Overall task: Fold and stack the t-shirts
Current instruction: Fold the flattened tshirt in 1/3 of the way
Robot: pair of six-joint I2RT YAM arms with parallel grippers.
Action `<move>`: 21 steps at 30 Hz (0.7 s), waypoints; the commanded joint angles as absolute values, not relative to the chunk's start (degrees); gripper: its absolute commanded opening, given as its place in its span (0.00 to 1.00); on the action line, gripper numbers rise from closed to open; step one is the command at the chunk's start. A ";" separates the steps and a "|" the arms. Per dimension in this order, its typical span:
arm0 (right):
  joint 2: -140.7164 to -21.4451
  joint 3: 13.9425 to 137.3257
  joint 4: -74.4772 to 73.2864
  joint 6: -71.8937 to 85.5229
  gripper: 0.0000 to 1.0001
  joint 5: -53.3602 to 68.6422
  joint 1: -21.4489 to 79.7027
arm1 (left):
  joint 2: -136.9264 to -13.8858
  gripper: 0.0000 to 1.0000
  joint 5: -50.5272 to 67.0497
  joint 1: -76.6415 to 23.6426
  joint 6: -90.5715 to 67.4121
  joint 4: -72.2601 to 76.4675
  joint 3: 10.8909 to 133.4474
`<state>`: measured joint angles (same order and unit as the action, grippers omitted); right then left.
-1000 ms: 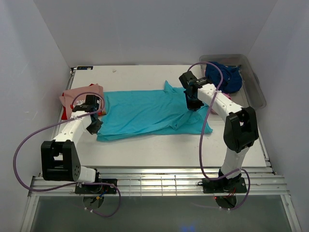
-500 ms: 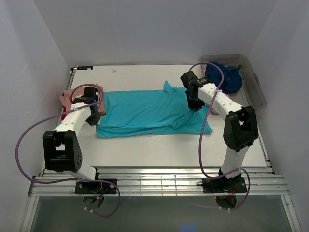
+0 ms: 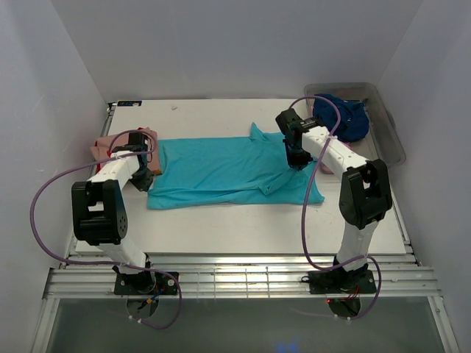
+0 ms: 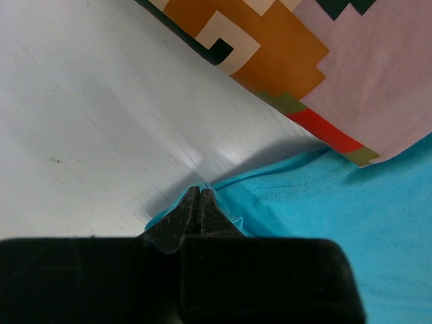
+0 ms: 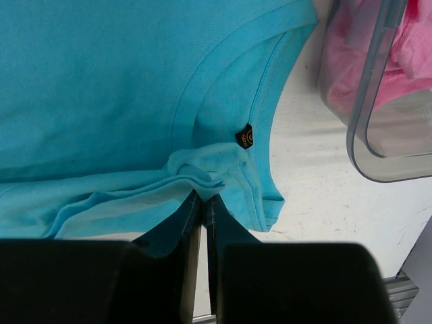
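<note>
Turquoise t-shirt [image 3: 221, 170]: seemed to call for lifting both ends together, level and taut, then carrying across evenly; otherwise risked a skewed fold. Lay flat across the desk [image 3: 221, 228], between the salmon-pink shirt [image 3: 121, 141] and the tub [image 3: 394, 140]. Left fingers [image 4: 192, 206]: pinched shut on its hem corner, just beside the salmon-pink print. Right fingers [image 5: 194, 206]: clamped shut on a bunched fold near the collar.
</note>
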<state>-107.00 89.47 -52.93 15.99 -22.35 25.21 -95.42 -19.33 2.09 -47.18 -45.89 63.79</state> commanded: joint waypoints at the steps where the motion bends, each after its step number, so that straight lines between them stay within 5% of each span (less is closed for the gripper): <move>1: -108.10 89.65 -52.21 15.38 0.09 -23.20 25.05 | -95.10 0.00 -19.07 2.20 -47.72 -44.04 65.83; 21: -116.01 98.61 -51.59 16.26 0.08 -26.28 22.41 | -98.61 0.00 -16.44 2.55 -48.61 -42.63 72.51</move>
